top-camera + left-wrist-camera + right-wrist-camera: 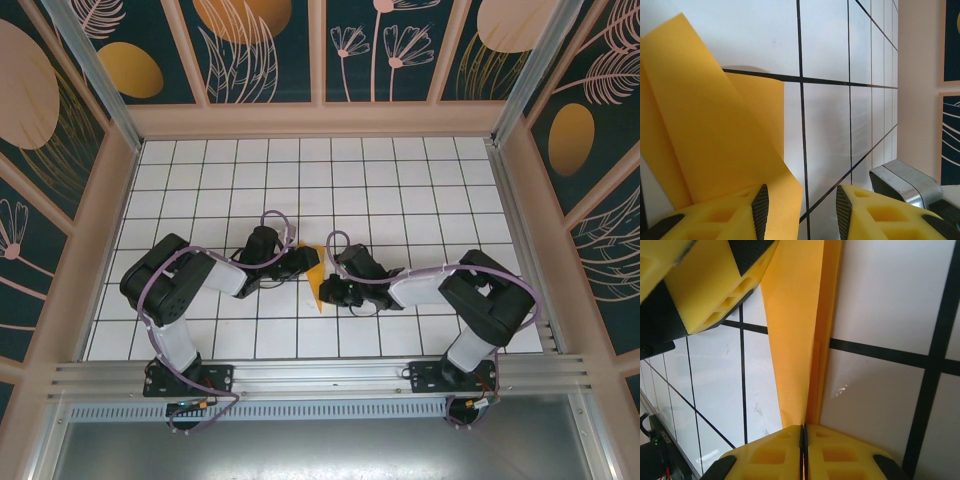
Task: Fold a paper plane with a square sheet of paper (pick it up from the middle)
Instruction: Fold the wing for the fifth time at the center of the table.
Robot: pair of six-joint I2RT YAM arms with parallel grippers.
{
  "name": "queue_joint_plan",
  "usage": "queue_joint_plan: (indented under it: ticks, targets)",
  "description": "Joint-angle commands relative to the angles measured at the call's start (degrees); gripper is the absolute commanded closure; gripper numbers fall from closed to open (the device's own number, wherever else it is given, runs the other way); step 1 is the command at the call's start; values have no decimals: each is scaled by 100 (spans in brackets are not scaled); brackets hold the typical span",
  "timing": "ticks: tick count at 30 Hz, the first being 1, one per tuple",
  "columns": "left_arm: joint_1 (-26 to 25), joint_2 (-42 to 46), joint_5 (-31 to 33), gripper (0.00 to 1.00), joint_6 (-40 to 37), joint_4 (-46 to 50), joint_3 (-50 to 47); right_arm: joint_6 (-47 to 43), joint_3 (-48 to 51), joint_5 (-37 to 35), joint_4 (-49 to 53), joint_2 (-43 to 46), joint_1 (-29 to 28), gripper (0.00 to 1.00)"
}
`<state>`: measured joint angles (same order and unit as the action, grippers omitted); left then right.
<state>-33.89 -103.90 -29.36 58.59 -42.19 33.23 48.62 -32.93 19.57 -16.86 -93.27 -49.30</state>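
Note:
The square sheet of paper (314, 283), orange-yellow and folded into a long tapering shape, lies between my two grippers at the middle of the white tiled floor. My right gripper (804, 440) is shut on its near end, and the folded layers (795, 330) stretch from the closed pads. My left gripper (801, 215) is open. A curled flap of the paper (705, 125) lies against the left finger (760, 207) and reaches partly into the gap; the other finger (842, 210) is apart from it. From above, the left gripper (303, 262) and right gripper (328, 292) nearly meet at the paper.
Patterned walls (90, 250) close in the tiled floor (300, 180) on three sides. An aluminium rail (320, 375) carries both arm bases at the near edge. A grey metal part (905, 182) sits close to my left gripper's right finger.

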Motion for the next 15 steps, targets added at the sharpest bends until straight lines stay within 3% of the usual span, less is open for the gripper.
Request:
queue_joint_plan:
  ticks: [1,7,15]
  targets:
    - [-21,-201,282,56,-137,554,-80,47,32,-109,324,216,-47,86]
    - [-26,-209,273,56,-137,572,-71,84,141,151,37,420,-54,85]
    - [-29,-220,265,56,-137,572,-64,110,137,173,66,20,-96,87]
